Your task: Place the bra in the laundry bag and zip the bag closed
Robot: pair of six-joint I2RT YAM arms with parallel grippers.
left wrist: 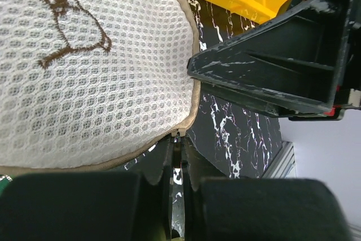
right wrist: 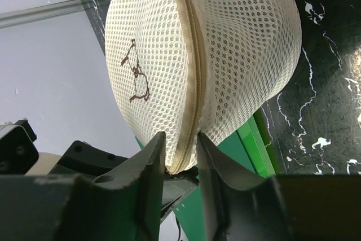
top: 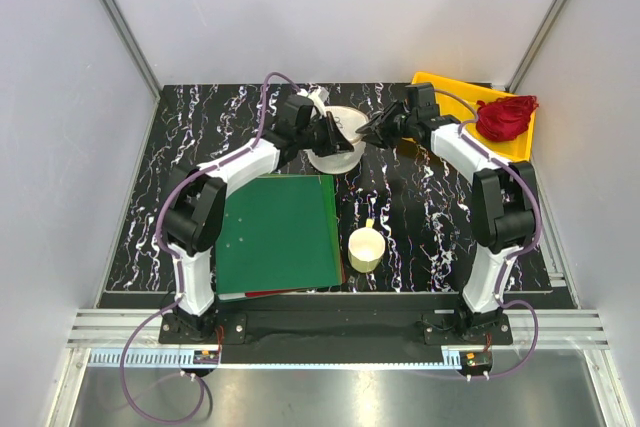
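Left gripper clamped on the bag rim; right gripper jaws apart, straddling the zip seam. Bag held up between both, far centre. Bra likely the red garment in the tray, not inside; bag bulges. Zip looks shut where visible, its end hidden by jaws. Cup and green mat nearer; tray with red garment far right, neither obstructing

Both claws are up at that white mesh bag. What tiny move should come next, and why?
Probably the right gripper should close: its jaws straddle the laundry bag at its zipper rim without pinching it, while the left gripper holds the rim.
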